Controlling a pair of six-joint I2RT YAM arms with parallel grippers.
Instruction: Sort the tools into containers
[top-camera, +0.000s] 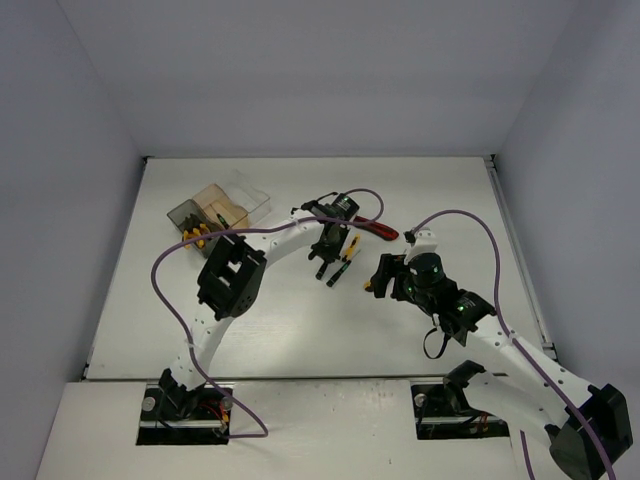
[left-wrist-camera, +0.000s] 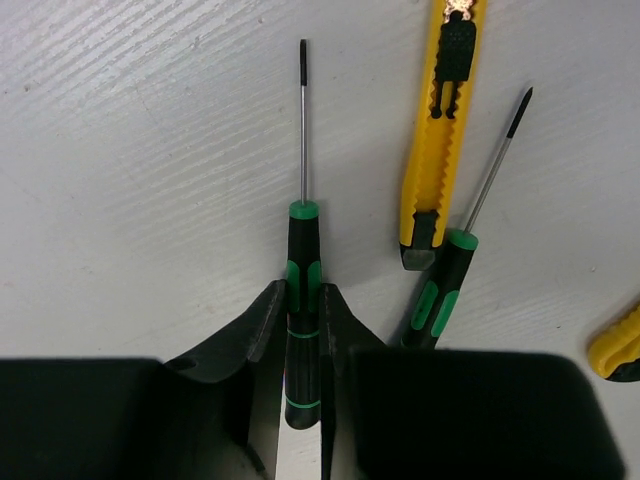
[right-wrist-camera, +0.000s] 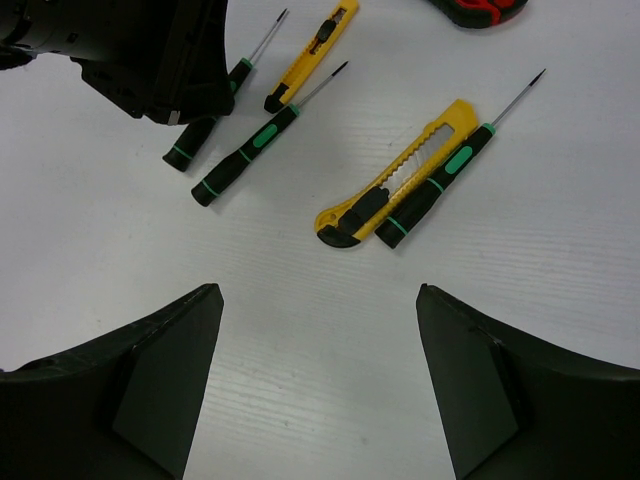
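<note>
Pick-up step: the left gripper (left-wrist-camera: 302, 296) has its jaws clamped on a black-green screwdriver (left-wrist-camera: 303, 228); the right gripper (right-wrist-camera: 318, 300) has its jaws gaping, empty. Next, carry it to the containers (top-camera: 218, 208).

free table (right-wrist-camera: 100, 260) before right hand (right-wrist-camera: 318, 300) — knife (right-wrist-camera: 400, 175), screwdriver (right-wrist-camera: 440, 183) beyond

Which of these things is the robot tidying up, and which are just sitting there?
For the job: gripped screwdriver, loose screwdriver, third screwdriver, yellow utility knife, second yellow knife, red-black knife, bins.
Just there: purple cables, white table.
</note>
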